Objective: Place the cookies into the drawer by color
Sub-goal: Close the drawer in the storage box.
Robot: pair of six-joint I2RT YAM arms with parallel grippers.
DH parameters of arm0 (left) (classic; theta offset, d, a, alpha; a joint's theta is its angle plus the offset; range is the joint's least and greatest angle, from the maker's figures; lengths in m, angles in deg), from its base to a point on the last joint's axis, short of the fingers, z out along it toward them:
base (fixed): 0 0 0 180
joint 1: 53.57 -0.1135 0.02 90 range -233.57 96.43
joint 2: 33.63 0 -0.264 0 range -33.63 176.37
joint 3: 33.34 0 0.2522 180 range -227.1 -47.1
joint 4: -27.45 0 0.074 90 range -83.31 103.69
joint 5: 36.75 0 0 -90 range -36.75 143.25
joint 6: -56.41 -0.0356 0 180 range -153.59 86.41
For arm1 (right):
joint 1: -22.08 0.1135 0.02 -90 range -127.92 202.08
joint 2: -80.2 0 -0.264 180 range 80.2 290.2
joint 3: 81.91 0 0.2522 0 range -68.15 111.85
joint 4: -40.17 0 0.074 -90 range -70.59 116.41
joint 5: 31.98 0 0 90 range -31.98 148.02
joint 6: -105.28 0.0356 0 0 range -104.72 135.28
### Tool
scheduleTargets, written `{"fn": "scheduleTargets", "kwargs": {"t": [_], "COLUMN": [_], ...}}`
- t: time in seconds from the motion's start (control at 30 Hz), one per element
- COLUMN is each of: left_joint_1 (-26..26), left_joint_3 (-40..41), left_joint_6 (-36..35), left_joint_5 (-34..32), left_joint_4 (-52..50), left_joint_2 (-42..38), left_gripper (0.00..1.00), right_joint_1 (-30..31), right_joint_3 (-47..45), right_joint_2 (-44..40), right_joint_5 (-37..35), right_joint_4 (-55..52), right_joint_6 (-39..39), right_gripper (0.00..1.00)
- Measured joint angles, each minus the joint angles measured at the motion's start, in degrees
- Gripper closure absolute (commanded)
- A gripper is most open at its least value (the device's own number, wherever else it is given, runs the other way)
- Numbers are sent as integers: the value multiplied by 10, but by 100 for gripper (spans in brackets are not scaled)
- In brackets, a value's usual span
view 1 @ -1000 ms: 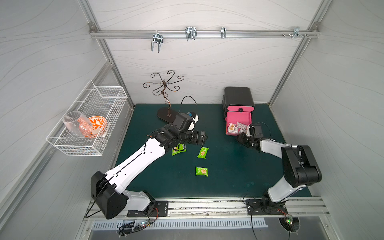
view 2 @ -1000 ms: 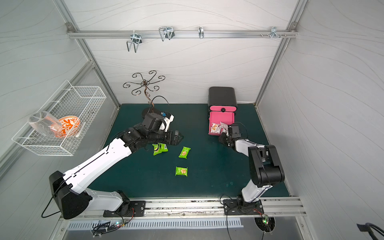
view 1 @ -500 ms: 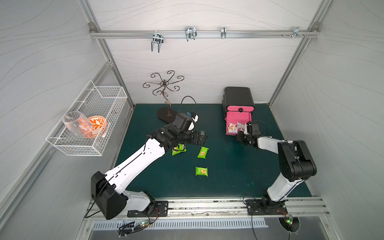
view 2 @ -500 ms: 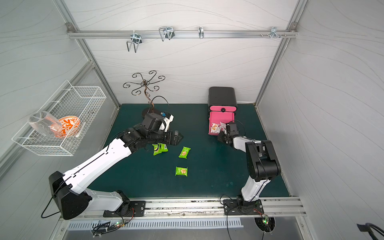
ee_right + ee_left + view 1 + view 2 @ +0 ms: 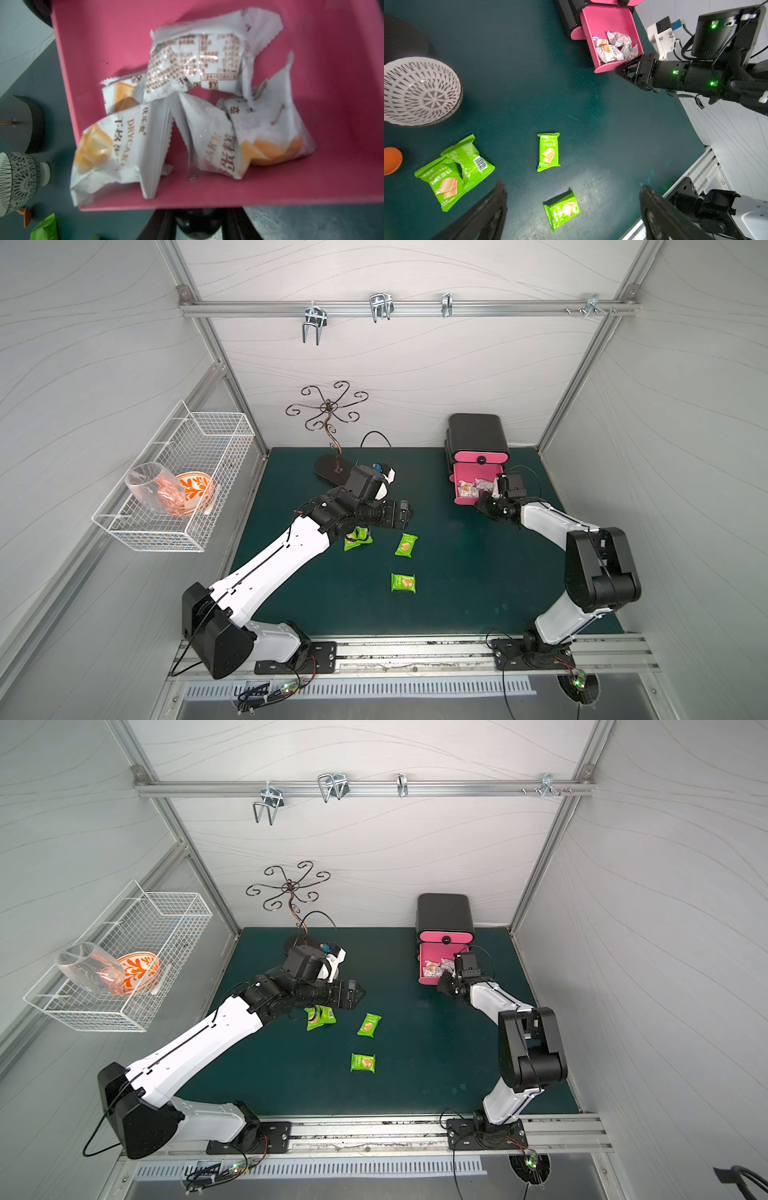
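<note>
At the near end of the pulled-out pink drawer [image 5: 608,20], the right tool [image 5: 618,71] is clenched on the round black knob [image 5: 197,225], with its jaws pressed to either side of it. Directly beyond the tool, toward the far wall, is the drawer's tray with the white cookies [image 5: 193,62] heaped inside. Beyond that stands the black chest [image 5: 473,433] it slides into, under a shut top drawer [image 5: 465,457]. The drawer's long axis therefore runs near to far from the tool, and closing it looks like a straight push toward the far side. Well to the left, the left tool [image 5: 572,185] hangs released, jaws wide, above the desk [image 5: 457,572]. Four green cookies [image 5: 406,544] lie on the desk just to its near side, two of them overlapping and all well apart from the drawer. The left arm is clearly the nearer one for them.
</note>
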Motion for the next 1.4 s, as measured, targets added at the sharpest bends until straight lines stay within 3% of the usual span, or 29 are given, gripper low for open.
{"fn": "scheduleTargets", "kwargs": {"t": [0.37,0.53,0.63,0.97,1.2,1.33,1.4], "left_joint_1": [-3,-3,-4,-6,-6,-6,-6], "left_joint_3": [0,0,0,0,0,2,3], "left_joint_6": [0,0,0,2,4,5,5], "left_joint_5": [-1,-2,-2,-1,0,0,-1], "left_joint_4": [0,-1,0,0,0,1,1], "left_joint_2": [0,0,0,2,5,5,5], "left_gripper": [1,1,1,1,1,1,1], "right_joint_1": [-8,-10,-15,-21,-36,-65,-84], "right_joint_3": [153,233,253,250,210,112,62], "right_joint_2": [128,182,195,195,179,109,67], "right_joint_5": [-2,-12,-15,0,32,67,87], "right_joint_4": [-30,-40,-40,-28,48,105,139], "right_joint_6": [0,0,-2,-7,2,35,64], "right_gripper": [84,73,73,58,38,42,54]}}
